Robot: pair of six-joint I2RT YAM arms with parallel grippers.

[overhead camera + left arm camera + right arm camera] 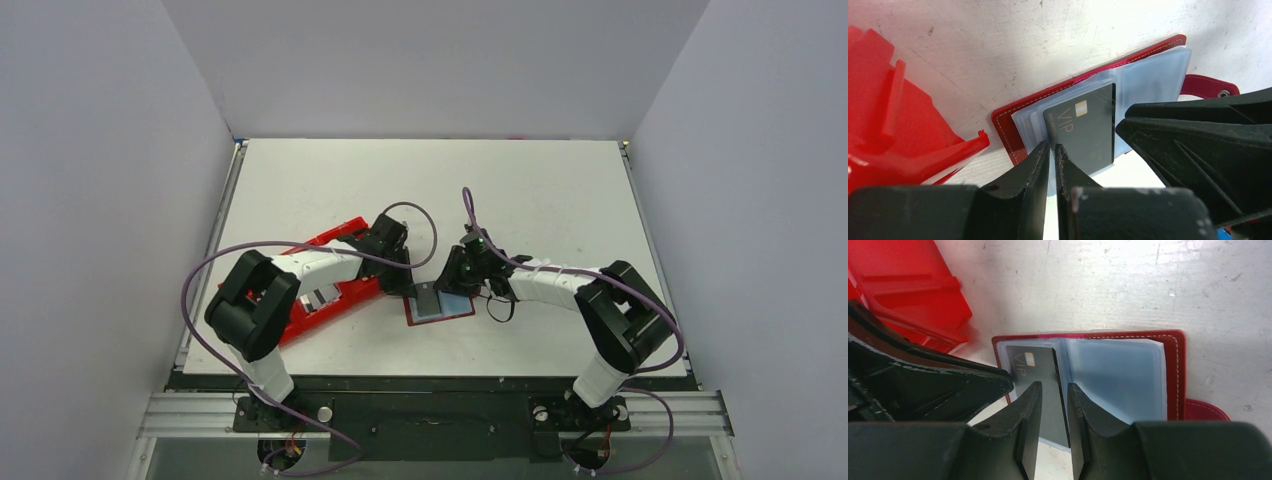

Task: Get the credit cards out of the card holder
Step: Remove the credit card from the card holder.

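Observation:
The dark-red card holder (458, 308) lies open on the table, its grey-blue pockets (1113, 375) facing up and its strap tab (1205, 85) at one side. One credit card (1083, 125), dark grey with gold "VIP" lettering, sits in the left pocket; it also shows in the right wrist view (1035, 365). My left gripper (1053, 146) is closed to a thin slit on the card's near left corner. My right gripper (1054, 385) is narrowly open, its fingers straddling the card's edge at the holder's fold. The two grippers are close together over the holder.
A bright-red plastic tray (345, 228) lies just left of the holder, under my left arm, with flat pale and dark things in it. It also shows in the left wrist view (898, 135) and the right wrist view (913, 285). Grey walls enclose the white table.

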